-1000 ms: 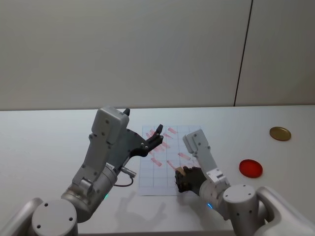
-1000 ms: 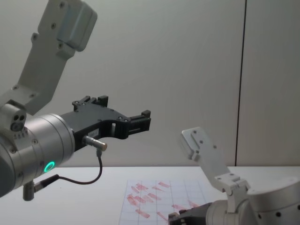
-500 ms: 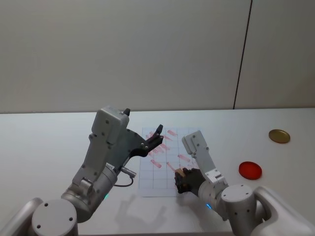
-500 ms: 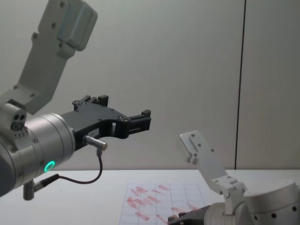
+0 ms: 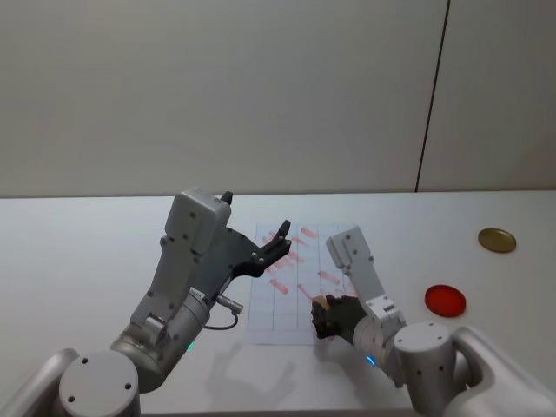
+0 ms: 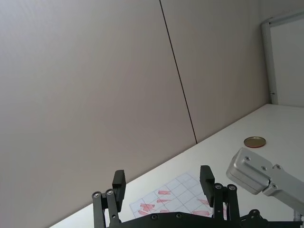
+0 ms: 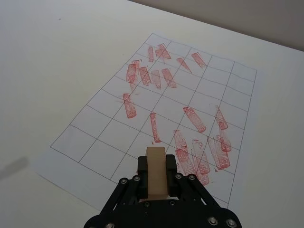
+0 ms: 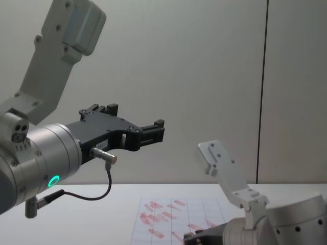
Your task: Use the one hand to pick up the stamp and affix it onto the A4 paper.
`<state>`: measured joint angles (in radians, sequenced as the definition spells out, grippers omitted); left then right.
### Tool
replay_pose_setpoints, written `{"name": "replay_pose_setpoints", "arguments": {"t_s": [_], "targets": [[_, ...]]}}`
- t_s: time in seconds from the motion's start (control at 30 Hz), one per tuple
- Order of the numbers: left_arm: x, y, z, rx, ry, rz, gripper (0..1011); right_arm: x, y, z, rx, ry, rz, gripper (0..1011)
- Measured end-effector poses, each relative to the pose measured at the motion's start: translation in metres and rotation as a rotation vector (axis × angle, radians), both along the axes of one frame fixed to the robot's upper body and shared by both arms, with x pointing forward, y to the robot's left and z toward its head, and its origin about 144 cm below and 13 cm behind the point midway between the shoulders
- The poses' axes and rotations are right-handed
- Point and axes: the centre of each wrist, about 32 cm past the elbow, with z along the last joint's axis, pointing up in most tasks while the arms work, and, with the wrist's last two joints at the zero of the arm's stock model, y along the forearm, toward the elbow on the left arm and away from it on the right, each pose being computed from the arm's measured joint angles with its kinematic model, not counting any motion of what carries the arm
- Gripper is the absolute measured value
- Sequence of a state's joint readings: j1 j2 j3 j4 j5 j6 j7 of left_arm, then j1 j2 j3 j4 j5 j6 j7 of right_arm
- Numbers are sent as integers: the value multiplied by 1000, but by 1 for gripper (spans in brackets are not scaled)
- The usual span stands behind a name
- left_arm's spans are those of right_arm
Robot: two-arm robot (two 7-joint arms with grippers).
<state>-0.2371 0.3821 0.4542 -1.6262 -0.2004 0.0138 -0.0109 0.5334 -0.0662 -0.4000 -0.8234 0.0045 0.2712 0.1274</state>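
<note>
**Grey wall (image 5: 217, 87), white table (image 5: 87, 252): stamp barely moves**

Head view: my right gripper (image 5: 323, 318) still clamps the stamp (image 5: 319, 302) down at the near edge of the A4 paper (image 5: 265, 317). Lifting remains, I judge.
Left wrist: left gripper (image 6: 163, 176) wide, idle.
Right wrist: stamp between jaws.
Chest: unchanged.

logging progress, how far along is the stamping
Done: the small tan wooden stamp block is picked up, held in the right gripper, jaws shut. In hand: it is down at the white gridded A4 paper, near edge. Left: lifting it off; left gripper idles raised, open.
</note>
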Motion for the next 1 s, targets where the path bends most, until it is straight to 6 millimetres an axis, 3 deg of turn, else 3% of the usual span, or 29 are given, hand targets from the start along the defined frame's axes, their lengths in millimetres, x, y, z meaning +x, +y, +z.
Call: {"name": "replay_pose_setpoints", "arguments": {"t_s": [0.27,1.0], "targets": [[0,0,0,0,0,0,993,2,1,12,20,-21,-9,211],[0,0,0,0,0,0,993,1,-5,71,85,-203,-67,210]]}}
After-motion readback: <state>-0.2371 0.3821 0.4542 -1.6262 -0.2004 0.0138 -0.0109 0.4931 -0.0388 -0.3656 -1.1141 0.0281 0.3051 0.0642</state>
